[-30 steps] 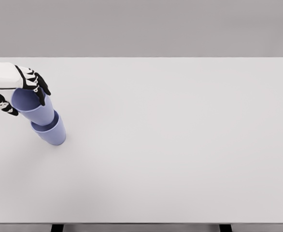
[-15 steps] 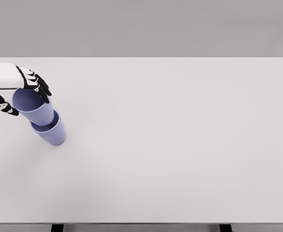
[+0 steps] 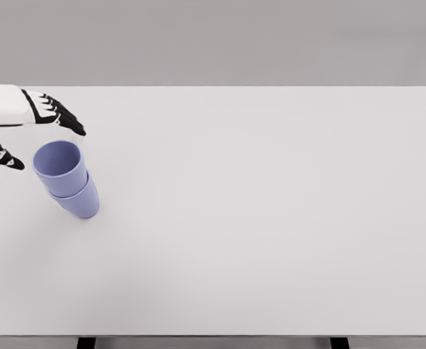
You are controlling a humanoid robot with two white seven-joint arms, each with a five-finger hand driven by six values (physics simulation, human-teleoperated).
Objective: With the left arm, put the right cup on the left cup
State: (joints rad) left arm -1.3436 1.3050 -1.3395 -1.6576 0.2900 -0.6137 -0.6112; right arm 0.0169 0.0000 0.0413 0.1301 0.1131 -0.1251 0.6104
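Desk [image 3: 271, 218]: white, fills most of the view. Lower cup [image 3: 81, 202]: blue, upright, near the desk's left edge. Upper cup [image 3: 60, 167]: blue, nested in the lower cup, tilted slightly left. Left robot hand [image 3: 24, 127]: at the left edge, fingers [image 3: 62, 118] spread wide, holding nothing, just apart from the upper cup's rim.

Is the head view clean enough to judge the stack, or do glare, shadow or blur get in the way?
Head view: flat, even lighting, no glare on the white table; only a faint soft shadow beside the lower cup. The upper cup sits nested and reads sharp, as does the open left hand. No blur or distortion visible.
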